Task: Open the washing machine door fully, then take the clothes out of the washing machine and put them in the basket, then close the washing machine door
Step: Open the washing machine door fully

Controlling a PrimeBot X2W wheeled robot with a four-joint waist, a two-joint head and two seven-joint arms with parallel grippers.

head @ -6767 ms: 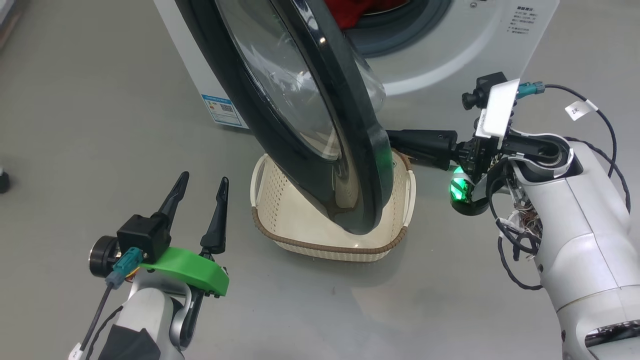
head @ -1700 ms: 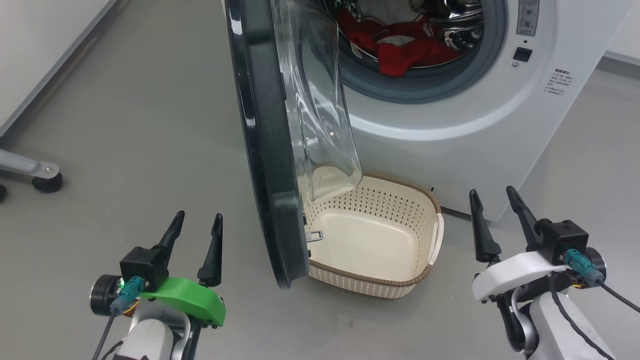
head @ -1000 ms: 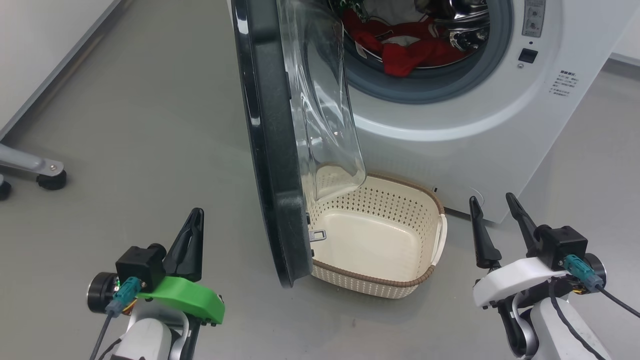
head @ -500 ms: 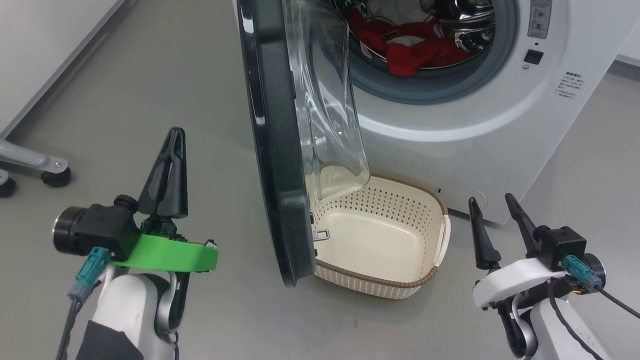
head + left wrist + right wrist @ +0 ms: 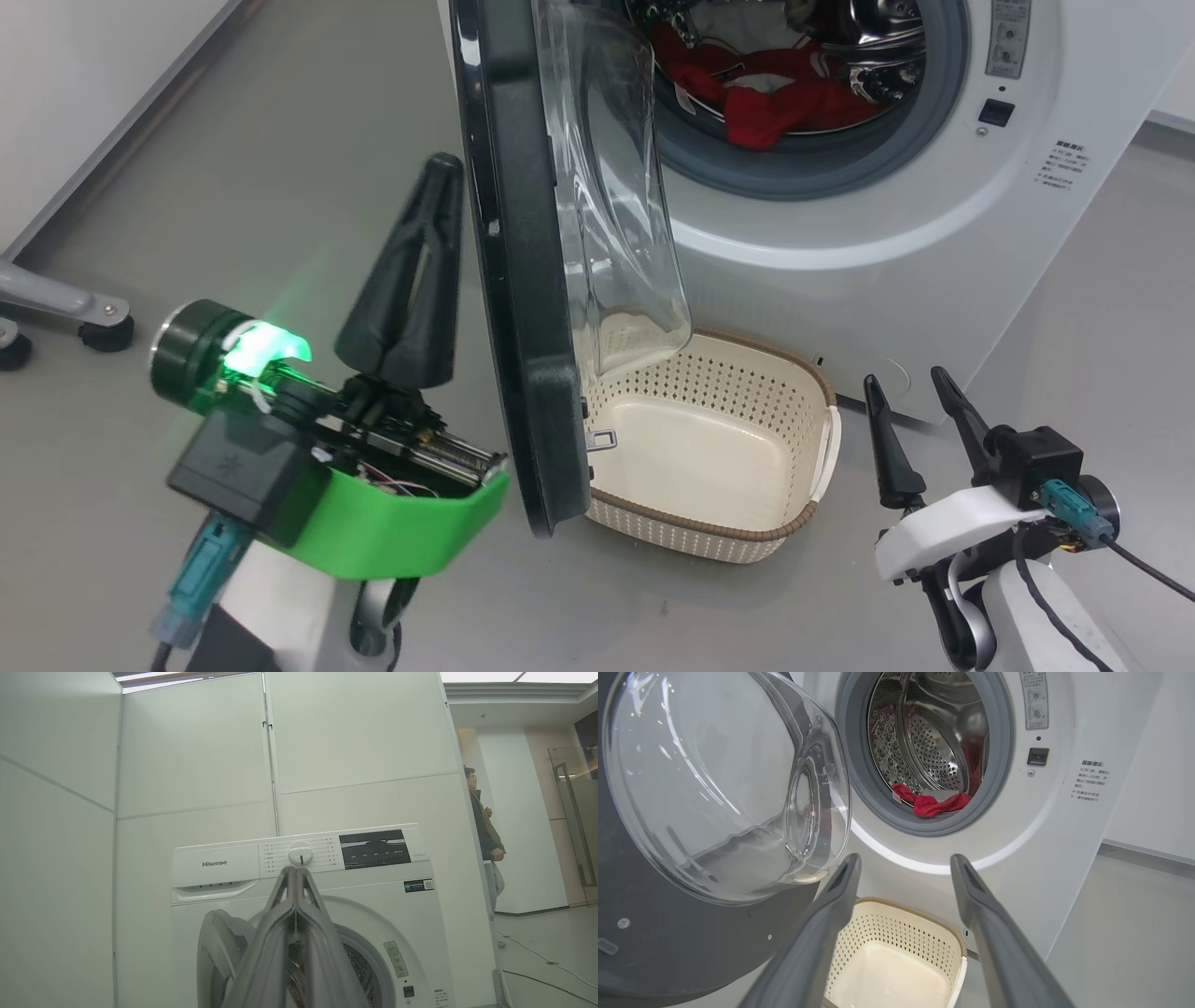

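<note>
the washing machine (image 5: 383, 891) reads "hisense"; the washing machine door (image 5: 523, 280) hangs open over the basket (image 5: 709, 537) at its foot; the clothes (image 5: 775, 93) lie in the drum (image 5: 934, 742); left gripper (image 5: 441, 173) is pinched closed, empty, beside the door; right gripper (image 5: 904, 378) is spread, empty

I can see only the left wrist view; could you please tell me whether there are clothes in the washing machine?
Observer: Yes, red clothes lie at the front lip of the drum.
Operator: Thank you. Where is the basket?
Observer: It stands empty on the floor, just before the washing machine and below its opening.
Operator: And the other arm?
Observer: The right gripper is open and empty, low to the right of the basket.
</note>
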